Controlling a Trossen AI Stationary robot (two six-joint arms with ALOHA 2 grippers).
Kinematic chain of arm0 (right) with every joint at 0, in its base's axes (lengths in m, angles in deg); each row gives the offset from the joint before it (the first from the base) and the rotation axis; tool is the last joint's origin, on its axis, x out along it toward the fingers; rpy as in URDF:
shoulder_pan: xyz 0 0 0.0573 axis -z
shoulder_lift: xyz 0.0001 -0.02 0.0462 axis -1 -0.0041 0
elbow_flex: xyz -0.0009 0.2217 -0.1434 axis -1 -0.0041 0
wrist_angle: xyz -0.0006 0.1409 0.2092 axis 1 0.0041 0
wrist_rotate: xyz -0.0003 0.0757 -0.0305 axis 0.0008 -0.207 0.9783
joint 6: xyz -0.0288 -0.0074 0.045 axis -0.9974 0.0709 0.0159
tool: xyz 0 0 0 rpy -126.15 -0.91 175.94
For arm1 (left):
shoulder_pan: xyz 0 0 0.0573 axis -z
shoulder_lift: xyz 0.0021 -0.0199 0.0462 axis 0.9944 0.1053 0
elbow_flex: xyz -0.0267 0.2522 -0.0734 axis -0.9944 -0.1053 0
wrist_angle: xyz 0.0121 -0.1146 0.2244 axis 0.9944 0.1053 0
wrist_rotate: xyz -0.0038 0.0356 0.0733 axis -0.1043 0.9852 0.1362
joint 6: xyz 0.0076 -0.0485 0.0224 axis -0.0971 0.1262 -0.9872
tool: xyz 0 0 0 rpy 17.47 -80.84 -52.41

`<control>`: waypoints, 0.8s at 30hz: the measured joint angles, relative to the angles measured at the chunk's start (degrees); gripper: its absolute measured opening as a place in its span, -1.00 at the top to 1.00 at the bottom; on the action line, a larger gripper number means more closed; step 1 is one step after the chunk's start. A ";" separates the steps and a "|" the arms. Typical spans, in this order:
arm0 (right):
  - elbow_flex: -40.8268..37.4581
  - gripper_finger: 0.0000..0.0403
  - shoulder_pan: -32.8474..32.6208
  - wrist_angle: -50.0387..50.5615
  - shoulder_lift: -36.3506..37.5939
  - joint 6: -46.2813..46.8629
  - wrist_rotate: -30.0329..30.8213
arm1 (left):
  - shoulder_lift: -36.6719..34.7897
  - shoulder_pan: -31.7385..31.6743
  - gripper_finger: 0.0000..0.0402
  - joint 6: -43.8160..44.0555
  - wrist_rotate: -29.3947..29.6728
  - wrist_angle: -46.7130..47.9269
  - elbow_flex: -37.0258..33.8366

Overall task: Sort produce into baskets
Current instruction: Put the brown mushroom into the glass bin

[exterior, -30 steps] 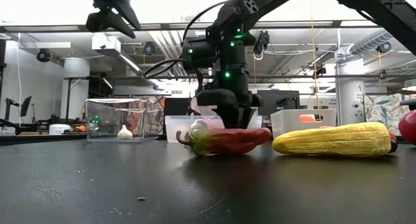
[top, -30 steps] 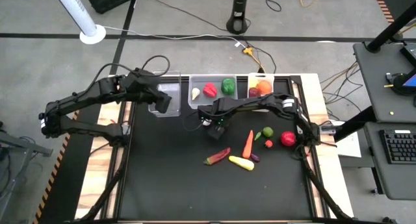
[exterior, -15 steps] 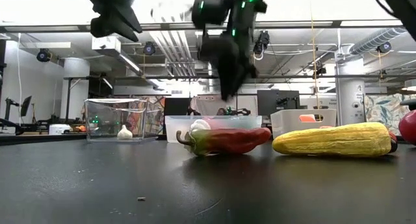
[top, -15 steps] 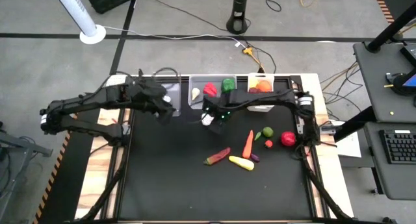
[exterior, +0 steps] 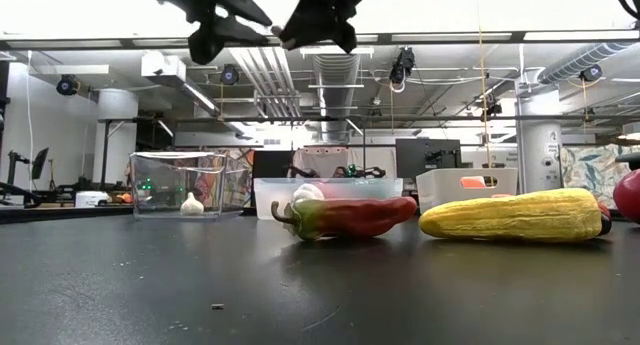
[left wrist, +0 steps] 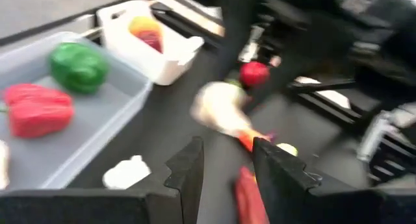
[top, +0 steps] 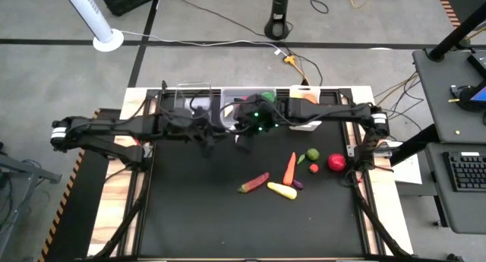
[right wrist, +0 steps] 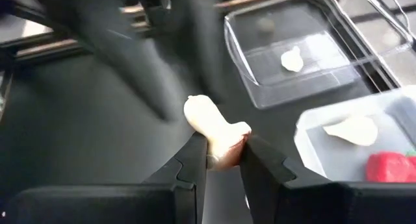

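Right gripper (right wrist: pixel 220 160) has lifted from table to frame centre, fingers clamping a white garlic (right wrist: pixel 209 123), likely bin-bound; left gripper (left wrist: pixel 224 160) fingers narrowly apart, empty.

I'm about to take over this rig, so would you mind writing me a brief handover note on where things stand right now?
Right gripper: shut on a white garlic piece, raised above the table in front of the bins.
Left gripper: open, empty, raised close beside the right arm.
Done: narrow clear bin holds one white garlic; wider clear bin holds a red pepper and green pepper; white bin holds some fruit.
Left on the table: long red pepper, yellow squash, carrot, red fruit, a few small pieces.
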 joint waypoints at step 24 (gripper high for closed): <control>0.00 0.65 -0.12 0.33 0.00 0.61 0.15 | 0.23 0.36 0.13 -5.85 3.40 -4.69 0.00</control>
